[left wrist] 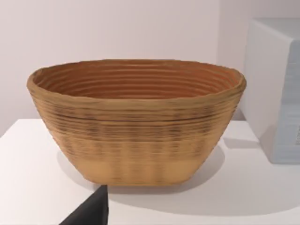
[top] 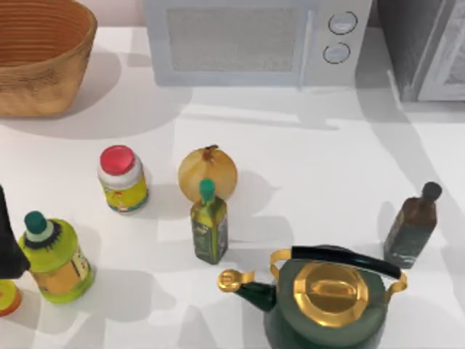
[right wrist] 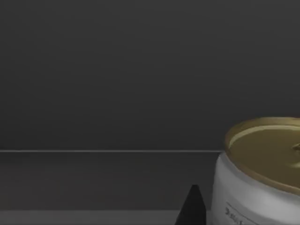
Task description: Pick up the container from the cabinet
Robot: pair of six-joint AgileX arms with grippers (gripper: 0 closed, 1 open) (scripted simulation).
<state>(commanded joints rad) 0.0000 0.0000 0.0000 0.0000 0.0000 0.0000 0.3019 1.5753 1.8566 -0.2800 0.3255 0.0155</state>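
The cabinet (top: pixel 410 43) is the dark-grey speckled unit at the table's back right, with its pale framed door (top: pixel 447 65) beside it. The right wrist view looks into a dark grey interior (right wrist: pixel 117 70) with a flat floor. On that floor stands the container (right wrist: pixel 262 173), a white can with a gold lid, upright and cut off by the picture's edge. A black tip of my right gripper (right wrist: pixel 192 211) sits close beside the can, not touching it. My left gripper (left wrist: pixel 91 211) is parked at the table's left edge, facing the woven basket (left wrist: pixel 136 122).
A white microwave (top: pixel 254 40) stands at the back middle, the basket (top: pixel 40 54) at the back left. On the table are a red-capped jar (top: pixel 121 178), an onion (top: pixel 208 171), a green oil bottle (top: pixel 209 222), a yellow-green bottle (top: pixel 54 258), a dark bottle (top: pixel 413 225) and a green-gold kettle (top: pixel 327 294).
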